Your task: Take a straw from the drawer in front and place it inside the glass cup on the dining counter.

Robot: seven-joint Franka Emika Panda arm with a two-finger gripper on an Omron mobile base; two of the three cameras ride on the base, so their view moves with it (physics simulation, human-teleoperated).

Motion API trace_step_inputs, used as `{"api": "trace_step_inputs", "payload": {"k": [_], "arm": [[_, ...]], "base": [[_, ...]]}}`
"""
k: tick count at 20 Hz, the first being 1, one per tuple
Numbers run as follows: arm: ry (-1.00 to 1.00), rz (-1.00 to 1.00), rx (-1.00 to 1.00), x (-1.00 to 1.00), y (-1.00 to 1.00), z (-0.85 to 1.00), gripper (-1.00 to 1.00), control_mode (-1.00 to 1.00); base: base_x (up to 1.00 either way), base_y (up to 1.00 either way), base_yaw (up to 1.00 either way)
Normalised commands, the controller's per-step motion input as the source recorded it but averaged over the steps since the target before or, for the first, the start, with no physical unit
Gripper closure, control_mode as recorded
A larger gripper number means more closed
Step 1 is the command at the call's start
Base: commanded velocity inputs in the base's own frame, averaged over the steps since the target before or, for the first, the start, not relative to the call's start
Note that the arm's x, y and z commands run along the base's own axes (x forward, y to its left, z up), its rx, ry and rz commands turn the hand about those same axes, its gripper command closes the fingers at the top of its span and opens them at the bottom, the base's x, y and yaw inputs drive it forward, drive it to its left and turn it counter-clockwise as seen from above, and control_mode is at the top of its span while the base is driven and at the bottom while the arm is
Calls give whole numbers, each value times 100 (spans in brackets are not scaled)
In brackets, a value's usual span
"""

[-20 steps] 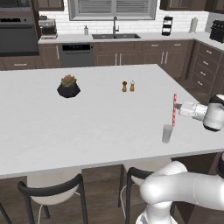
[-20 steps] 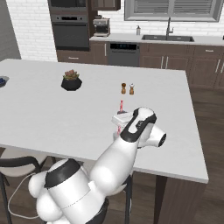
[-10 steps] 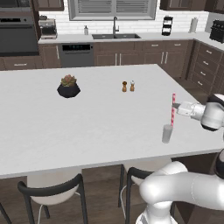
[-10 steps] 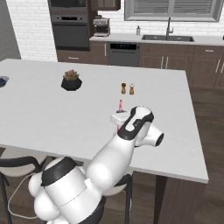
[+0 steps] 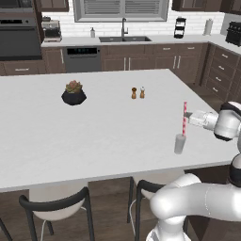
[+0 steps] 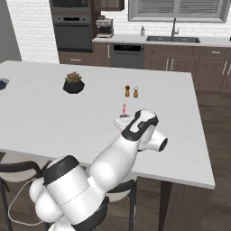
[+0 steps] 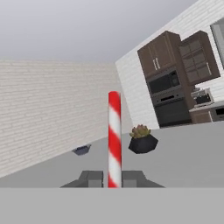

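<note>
Where the white dining counter [image 5: 94,132] spreads, dark cabinets [image 5: 155,56] line the wall.

The red-and-white striped straw [image 5: 184,118] stands upright, its lower end at the rim of the small clear glass cup [image 5: 179,144]. The cup sits upright near the white tabletop's [image 5: 94,127] front right edge.

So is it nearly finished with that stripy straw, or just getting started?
Nearly finished, by the look of it. Done: the straw is out of the drawer, clamped upright in the shut gripper. In hand: it hangs right over the glass cup near the edge of the dining counter; whether its lower end is already inside, I can't tell. Left: lower it and let go.
</note>
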Motion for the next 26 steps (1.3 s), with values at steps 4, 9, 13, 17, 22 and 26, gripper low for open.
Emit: {"api": "trace_step_inputs", "payload": {"k": [4, 9, 13, 17, 22, 26], "arm": [[0, 0, 0, 3, 0, -14, 100, -100], [0, 0, 0, 3, 0, -11, 100, -100], [0, 0, 0, 5, 0, -11, 100, -100], [0, 0, 0, 0, 0, -9, 100, -100], [0, 0, 0, 0, 0, -13, 100, -100], [-1, 0, 0, 0, -3, -6, 100, -100]], "base": [[0, 0, 0], [0, 0, 0], [0, 0, 0], [0, 0, 0], [0, 0, 0], [0, 0, 0]]}}
